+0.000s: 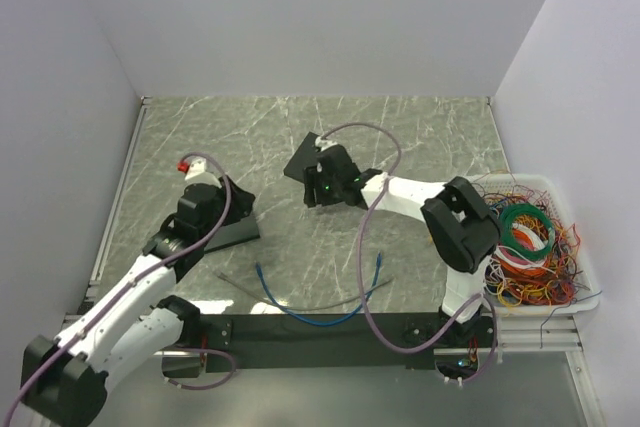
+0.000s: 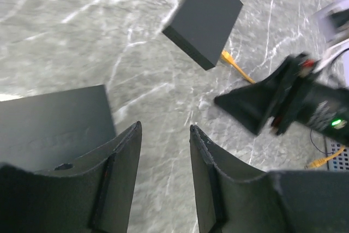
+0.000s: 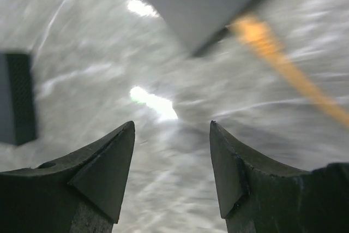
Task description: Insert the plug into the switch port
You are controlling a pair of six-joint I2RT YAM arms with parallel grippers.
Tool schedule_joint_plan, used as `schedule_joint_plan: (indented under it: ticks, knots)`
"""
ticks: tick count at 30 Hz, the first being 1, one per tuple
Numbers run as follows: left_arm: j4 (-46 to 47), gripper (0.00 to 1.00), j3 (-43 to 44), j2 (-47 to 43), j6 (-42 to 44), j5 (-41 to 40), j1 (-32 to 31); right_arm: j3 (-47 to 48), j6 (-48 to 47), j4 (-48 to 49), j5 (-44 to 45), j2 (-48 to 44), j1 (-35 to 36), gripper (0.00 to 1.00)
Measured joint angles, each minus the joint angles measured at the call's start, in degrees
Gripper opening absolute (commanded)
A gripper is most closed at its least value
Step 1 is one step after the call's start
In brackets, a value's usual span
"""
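A dark switch box [image 1: 303,158] lies at mid-table; it also shows in the left wrist view [image 2: 204,17] and, blurred, in the right wrist view [image 3: 202,1]. An orange cable [image 2: 235,67] runs from its near edge and also shows in the right wrist view [image 3: 283,64]; I cannot tell whether its plug is seated. My right gripper [image 1: 314,190] [image 3: 172,125] is open and empty just short of this box. A second dark box [image 1: 235,231] [image 2: 54,129] lies by my left gripper [image 1: 238,209] [image 2: 165,126], which is open and empty above bare table.
A blue cable [image 1: 300,313] with a plug end [image 1: 380,264] lies near the front edge. A white tray [image 1: 590,292] at the right holds a tangle of coloured cables. White walls close the back and sides. The right arm [image 2: 283,102] shows in the left wrist view.
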Motion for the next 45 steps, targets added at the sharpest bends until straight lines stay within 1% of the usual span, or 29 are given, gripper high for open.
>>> schedule_joint_plan:
  ticks: [4, 10, 14, 18, 21, 25, 27, 28, 29, 30, 32, 33, 36, 38, 41, 45]
  knots:
    - [-5.4, 0.48, -0.1, -6.4, -0.3, -3.0, -0.2, 1.2, 0.9, -0.1, -0.4, 3.4, 2.6, 0.64]
    - [-8.2, 0.47, -3.7, -12.5, -2.4, -5.4, -0.6, 10.1, 1.0, -1.9, 1.7, 10.7, 1.9, 0.64]
    - [-10.0, 0.47, -5.7, -13.3, -3.0, -6.5, -0.6, 17.2, 0.9, -4.9, 3.8, 15.3, 1.3, 0.64]
    - [-10.3, 0.46, -5.8, -13.3, -3.1, -7.5, -0.6, 25.6, 0.9, -8.2, 5.5, 20.6, 0.4, 0.64]
    - [-10.3, 0.46, -5.8, -13.2, -3.1, -7.9, -0.6, 32.4, 0.9, -11.4, 6.1, 24.4, -0.9, 0.64]
    - [-10.6, 0.47, -5.8, -13.2, -3.7, -8.3, -0.6, 44.4, 0.8, -17.2, 6.8, 30.6, -3.6, 0.65]
    - [-11.5, 0.48, -5.8, -13.6, -4.8, -9.3, -0.6, 48.7, 0.3, -18.9, 6.9, 32.4, -4.7, 0.65]
    - [-12.2, 0.48, -5.8, -13.9, -5.5, -9.9, -0.6, 49.1, 0.1, -19.1, 6.8, 32.5, -5.1, 0.65]
    - [-13.1, 0.48, -5.8, -14.2, -6.6, -11.4, -0.6, 48.7, -0.2, -18.8, 6.5, 31.8, -5.6, 0.66]
    - [-14.0, 0.52, -5.8, -14.4, -7.8, -12.7, -0.6, 46.6, -0.4, -17.6, 6.2, 30.3, -5.8, 0.66]
    - [-16.1, 0.56, -5.8, -14.8, -10.4, -15.6, -0.6, 37.1, -1.0, -15.0, 5.1, 24.6, -5.6, 0.67]
    - [-17.0, 0.63, -5.8, -15.0, -11.7, -17.1, -0.6, 31.3, -1.3, -13.6, 4.3, 20.8, -5.1, 0.67]
    - [-19.5, 0.75, -5.4, -14.9, -15.1, -20.8, -0.6, 17.1, -1.3, -11.0, 1.5, 10.7, -2.2, 0.68]
    - [-20.8, 0.76, -5.1, -14.3, -17.2, -22.9, -0.3, 8.9, -1.1, -8.6, -0.7, 3.9, 0.8, 0.68]
    - [-21.4, 0.78, -5.1, -12.4, -18.6, -23.6, 2.3, 3.0, -0.3, -5.7, -4.9, -2.6, 5.1, 0.68]
    - [-21.0, 0.79, -5.1, -9.2, -18.3, -21.7, 10.0, 1.2, 1.0, -0.6, -11.1, -5.0, 8.6, 0.69]
